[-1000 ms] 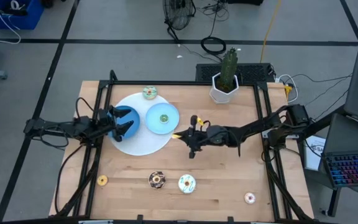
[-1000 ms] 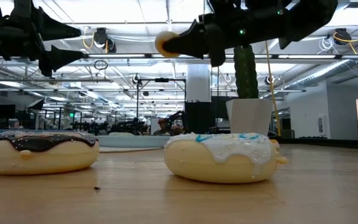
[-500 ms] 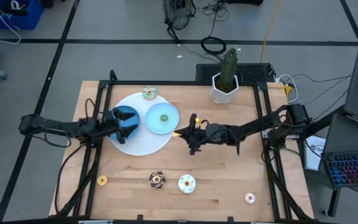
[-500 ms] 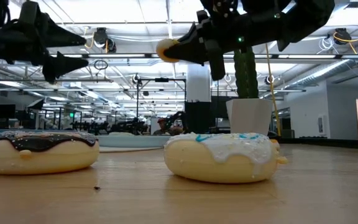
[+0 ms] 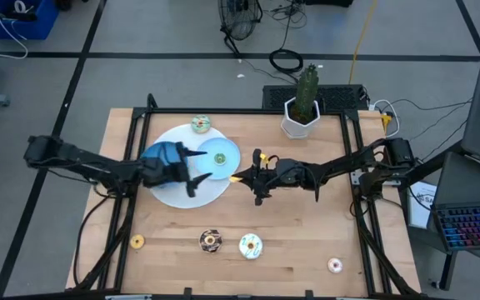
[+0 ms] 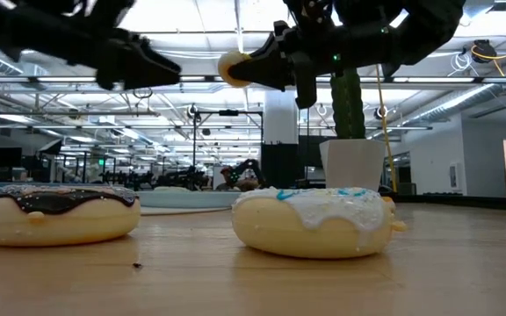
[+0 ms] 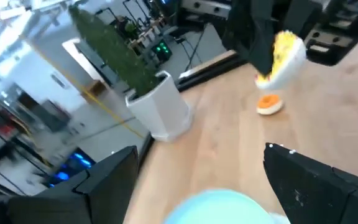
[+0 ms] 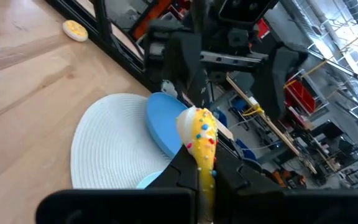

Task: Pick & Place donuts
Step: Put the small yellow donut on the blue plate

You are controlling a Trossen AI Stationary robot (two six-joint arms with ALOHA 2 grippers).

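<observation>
While the right claw (image 5: 238, 177) hangs above the counter (image 5: 307, 242) just beside the edge of the white round mat (image 5: 182, 190), it is clamped on a yellow-iced donut (image 5: 237, 178) with coloured sprinkles, held on edge between its fingers; the low view shows that donut (image 6: 234, 66) lifted well clear of the wood, and the right wrist view shows it (image 8: 199, 140) pinched upright over the mat. The left claw (image 5: 197, 167) reaches over the mat with its fingers spread wide and nothing between them, one finger hovering high above the rim of the light blue plate (image 5: 222, 157), which carries a green-iced donut (image 5: 219, 158) at its middle. A second blue plate (image 5: 160, 155) sits on the mat under the left arm's wrist. At the far rim of the mat lies a green and white donut (image 5: 201, 125). Along the near side of the counter sit four more, well apart from the mat: a small orange donut (image 5: 137, 242), a chocolate donut (image 5: 211, 241), a white-iced donut (image 5: 250, 246) with blue streaks, and a pink donut (image 5: 335, 265) towards the right corner. In the low view the chocolate and white-iced ones rest flat on the wood side by side. A cactus in a white pot (image 5: 300, 118) stands at the far edge.
</observation>
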